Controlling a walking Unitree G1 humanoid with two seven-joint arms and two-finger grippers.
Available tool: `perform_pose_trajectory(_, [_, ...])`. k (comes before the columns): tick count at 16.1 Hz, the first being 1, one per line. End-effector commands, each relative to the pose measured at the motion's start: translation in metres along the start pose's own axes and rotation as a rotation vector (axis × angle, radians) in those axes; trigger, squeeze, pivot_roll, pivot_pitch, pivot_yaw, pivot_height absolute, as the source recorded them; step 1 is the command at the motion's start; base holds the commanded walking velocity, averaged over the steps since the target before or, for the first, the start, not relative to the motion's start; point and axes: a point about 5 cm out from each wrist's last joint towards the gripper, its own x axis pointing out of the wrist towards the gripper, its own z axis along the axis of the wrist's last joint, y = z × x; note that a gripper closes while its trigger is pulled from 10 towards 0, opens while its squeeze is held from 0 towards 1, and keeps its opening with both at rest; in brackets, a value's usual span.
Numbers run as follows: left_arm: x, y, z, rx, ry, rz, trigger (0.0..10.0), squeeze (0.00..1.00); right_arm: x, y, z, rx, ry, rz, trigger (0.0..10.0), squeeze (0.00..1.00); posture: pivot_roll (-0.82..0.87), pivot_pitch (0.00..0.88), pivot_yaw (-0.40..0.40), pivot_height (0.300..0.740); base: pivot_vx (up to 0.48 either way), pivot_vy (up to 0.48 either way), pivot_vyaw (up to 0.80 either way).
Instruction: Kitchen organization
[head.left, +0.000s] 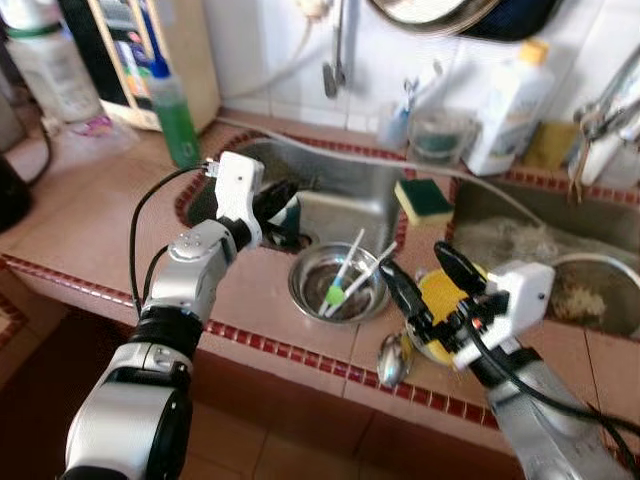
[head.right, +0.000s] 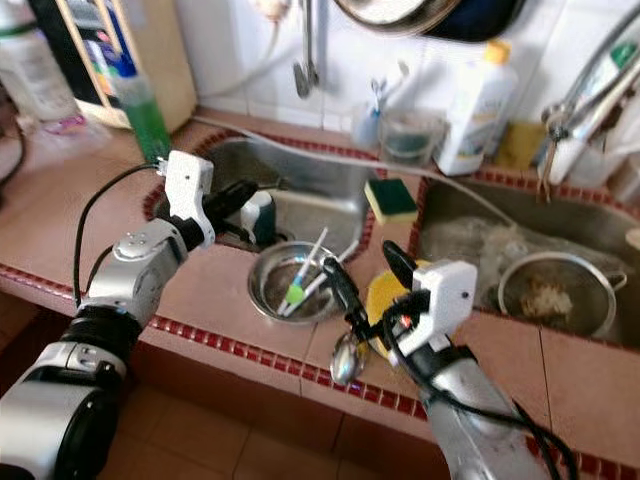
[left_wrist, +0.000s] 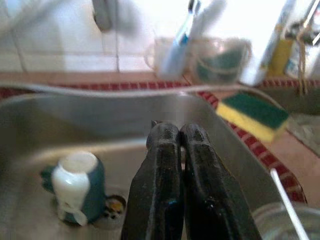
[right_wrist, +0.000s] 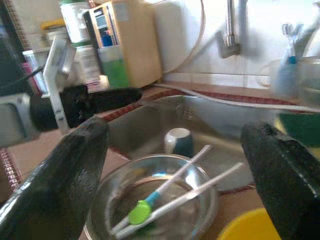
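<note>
A tiled counter with a sink is shown. A steel bowl holding 2 utensils sits just beyond the spread-fingered, empty right gripper, the nearer one. The left gripper is clenched empty over the sink.

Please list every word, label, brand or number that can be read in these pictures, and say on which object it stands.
None can be read.
Green bottle: no legible label.
White bottle with yellow cap: label too blurred.
Beige appliance: front panel has blue marks, too blurred.
White jar: label too small to read.
</note>
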Motion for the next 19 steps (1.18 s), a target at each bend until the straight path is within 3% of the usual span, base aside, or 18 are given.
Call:
perform_pose_trajectory(1, [0.001, 0.008, 0.011, 0.021, -0.008, -0.012, 10.0, 0.00, -0.008, 0.006, 0.007, 0.002, 0.002, 0.001, 10.0, 0.00, -0.26, 0.235, 0.038, 0.740, 0.000, 0.000, 0.00])
perform_pose_trajectory(4, [-0.001, 0.019, 0.011, 0.026, 0.038, -0.020, 10.0, 0.00, -0.018, 0.016, 0.015, 0.015, 0.004, -0.012, 10.0, 0.00, -0.28, 0.267, 0.045, 0.740, 0.000, 0.000, 0.00])
perform_pose_trajectory(7, [-0.013, 0.041, 0.008, -0.025, 0.090, 0.046, 10.0, 0.00, -0.024, 0.020, 0.025, 0.032, -0.012, -0.027, 10.0, 0.00, -0.31, 0.289, 0.062, 0.740, 0.000, 0.000, 0.00])
perform_pose_trajectory(10, [-0.025, 0.058, 0.008, -0.006, 0.126, 0.078, 10.0, 0.00, -0.029, 0.019, 0.032, 0.029, -0.020, -0.059, 10.0, 0.00, -0.32, 0.297, 0.072, 0.740, 0.000, 0.000, 0.00])
perform_pose_trajectory(16, [-0.024, 0.059, 0.008, -0.028, 0.145, 0.081, 10.0, 0.00, -0.028, 0.019, 0.033, 0.031, -0.012, -0.060, 10.0, 0.00, -0.32, 0.304, 0.082, 0.740, 0.000, 0.000, 0.00])
perform_pose_trajectory(17, [-0.025, 0.061, 0.010, -0.024, 0.148, 0.096, 10.0, 1.00, -0.027, 0.019, 0.033, 0.033, -0.014, -0.061, 10.0, 0.00, -0.32, 0.299, 0.086, 0.740, 0.000, 0.000, 0.00])
perform_pose_trajectory(19, [-0.026, 0.064, 0.013, -0.033, 0.136, 0.116, 10.0, 1.00, -0.025, 0.019, 0.034, 0.033, -0.019, -0.058, 10.0, 0.00, -0.31, 0.297, 0.084, 0.740, 0.000, 0.000, 0.00])
